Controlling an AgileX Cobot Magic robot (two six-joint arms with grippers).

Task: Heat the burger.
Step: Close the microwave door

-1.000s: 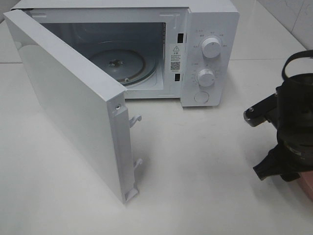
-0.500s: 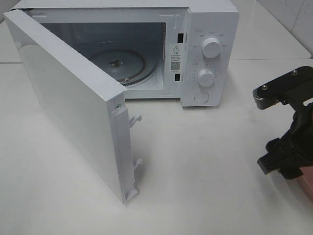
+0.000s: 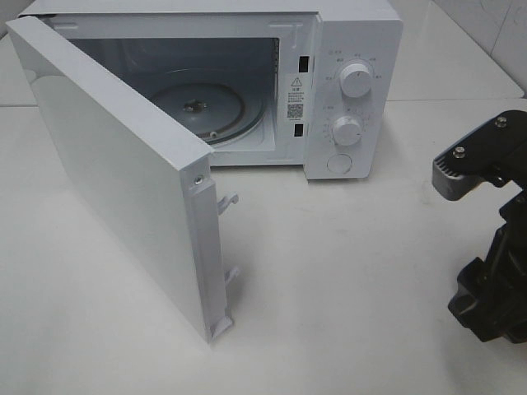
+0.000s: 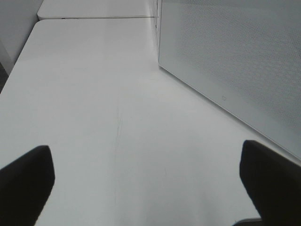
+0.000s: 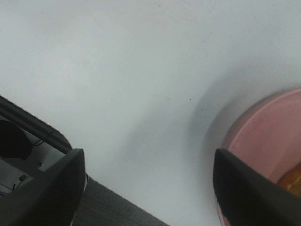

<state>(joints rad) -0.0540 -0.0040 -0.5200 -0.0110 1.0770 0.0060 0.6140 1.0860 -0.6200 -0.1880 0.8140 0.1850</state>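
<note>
The burger (image 5: 292,181) shows only as a golden-orange sliver at the edge of the right wrist view, sitting on a pink plate (image 5: 263,141). My right gripper (image 5: 148,162) hangs open over the white table, with one finger beside the plate's rim and nothing between the fingers. In the exterior view the right arm (image 3: 490,304) is at the right edge and hides the plate and burger. The white microwave (image 3: 350,49) stands at the back with its door (image 3: 123,173) swung wide open and its glass turntable (image 3: 198,107) bare. My left gripper (image 4: 148,176) is open over bare table beside the door.
The open door juts toward the front left, latch hooks (image 3: 230,200) on its free edge. Two dials (image 3: 356,80) sit on the microwave's right panel. The table's near edge (image 5: 117,202) shows in the right wrist view.
The right arm moved up and toward the near right corner, and its jaws spread wider. The pink plate corner seen earlier is now covered by the arm. The left gripper has not changed.
</note>
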